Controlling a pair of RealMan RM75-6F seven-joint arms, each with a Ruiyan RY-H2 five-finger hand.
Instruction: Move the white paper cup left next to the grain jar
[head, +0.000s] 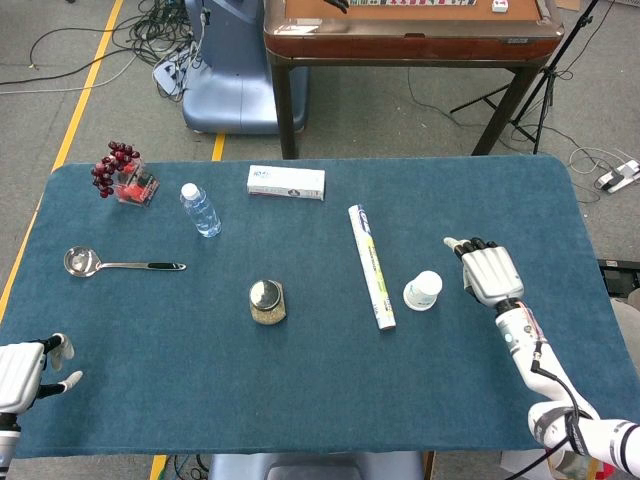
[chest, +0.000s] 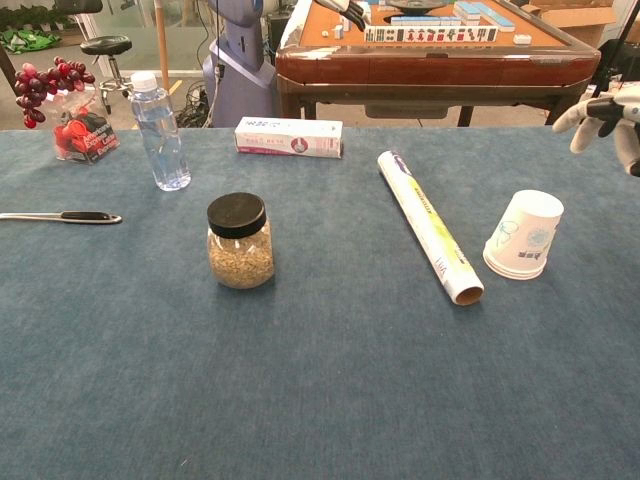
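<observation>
The white paper cup (head: 423, 290) (chest: 524, 235) stands upside down on the blue table, right of a long paper roll (head: 371, 265) (chest: 429, 225). The grain jar (head: 266, 301) (chest: 239, 241), with a black lid, sits left of the roll near the table's middle. My right hand (head: 488, 274) (chest: 606, 116) hovers just right of the cup, fingers spread, holding nothing. My left hand (head: 25, 370) stays at the near left corner, empty with fingers apart; the chest view does not show it.
A water bottle (head: 200, 209) (chest: 160, 130), a white box (head: 286, 182) (chest: 289, 137), a ladle (head: 115, 263) and a grape ornament (head: 122, 175) lie to the left and back. The roll lies between cup and jar.
</observation>
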